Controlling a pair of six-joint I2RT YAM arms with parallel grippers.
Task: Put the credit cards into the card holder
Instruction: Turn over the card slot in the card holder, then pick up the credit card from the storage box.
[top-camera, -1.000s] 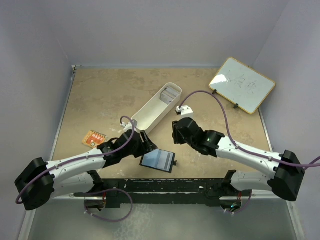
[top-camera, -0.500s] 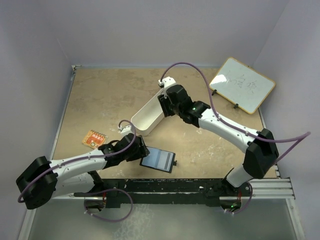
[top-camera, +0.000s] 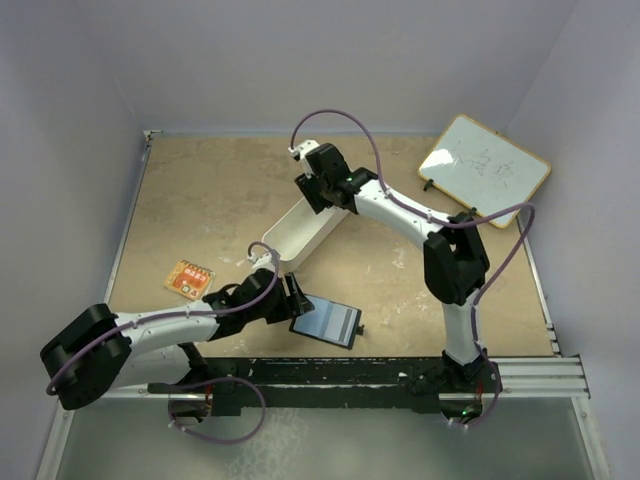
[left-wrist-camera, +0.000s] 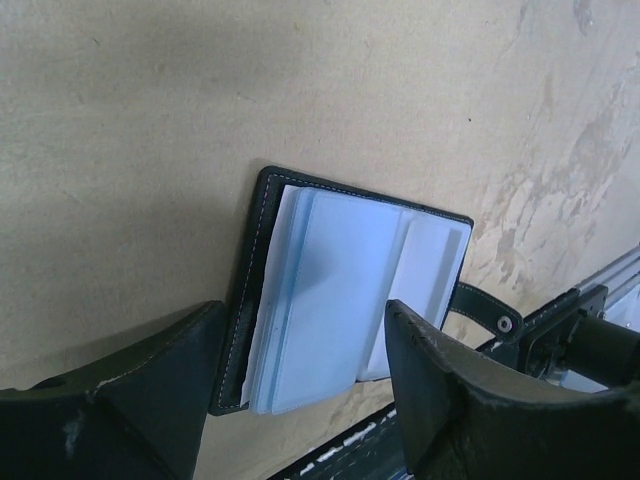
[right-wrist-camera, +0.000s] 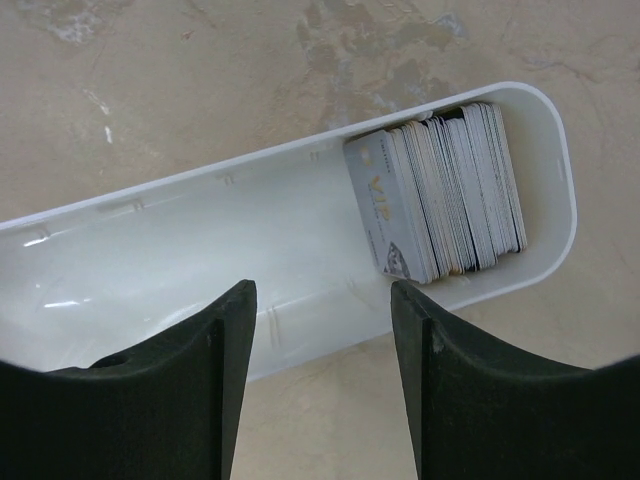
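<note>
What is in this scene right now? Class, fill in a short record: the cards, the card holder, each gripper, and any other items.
credit cards: stacked on edge at one end of the white tray
card holder: lying open, blue-grey inside up
left gripper: fingers open, one on either side of the card holder's near edge
right gripper: fingers open over the tray, near the cards, holding nothing
other items: whiteboard at far right; small orange item at left
</note>
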